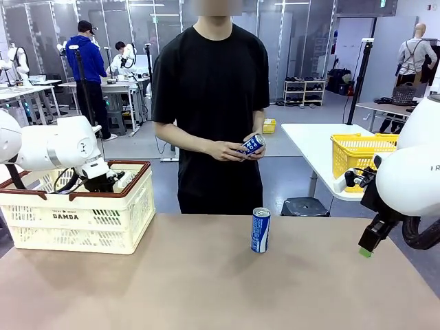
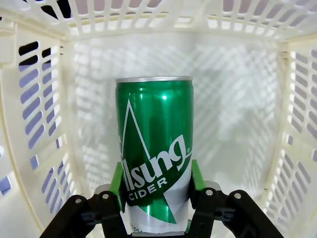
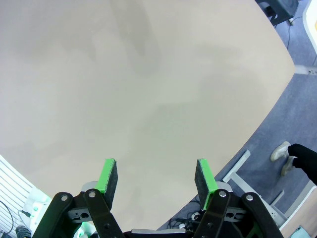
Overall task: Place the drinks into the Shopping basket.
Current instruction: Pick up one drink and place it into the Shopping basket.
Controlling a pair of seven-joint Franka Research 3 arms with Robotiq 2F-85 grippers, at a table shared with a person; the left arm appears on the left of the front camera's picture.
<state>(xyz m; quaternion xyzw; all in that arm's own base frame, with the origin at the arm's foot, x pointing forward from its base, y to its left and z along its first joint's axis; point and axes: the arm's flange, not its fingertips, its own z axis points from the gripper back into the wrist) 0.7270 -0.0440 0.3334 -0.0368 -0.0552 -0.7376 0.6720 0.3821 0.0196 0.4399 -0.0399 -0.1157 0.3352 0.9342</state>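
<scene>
My left gripper (image 2: 156, 184) is shut on a green drink can (image 2: 154, 148) with white lettering and holds it upright inside the cream-white Shopping basket (image 2: 237, 99). In the front view that basket (image 1: 75, 220) stands at the table's left, and my left arm (image 1: 62, 146) reaches down into it. A blue can (image 1: 260, 230) stands upright mid-table. The person across the table holds another blue can (image 1: 252, 145) in both hands. My right gripper (image 3: 156, 181) hangs open and holds nothing above the bare tabletop (image 3: 148, 89), at the table's right side (image 1: 368, 244).
A yellow mesh basket (image 1: 361, 155) sits on a white table behind my right arm. The tan table's curved edge and a person's shoe (image 3: 282, 151) on the floor appear in the right wrist view.
</scene>
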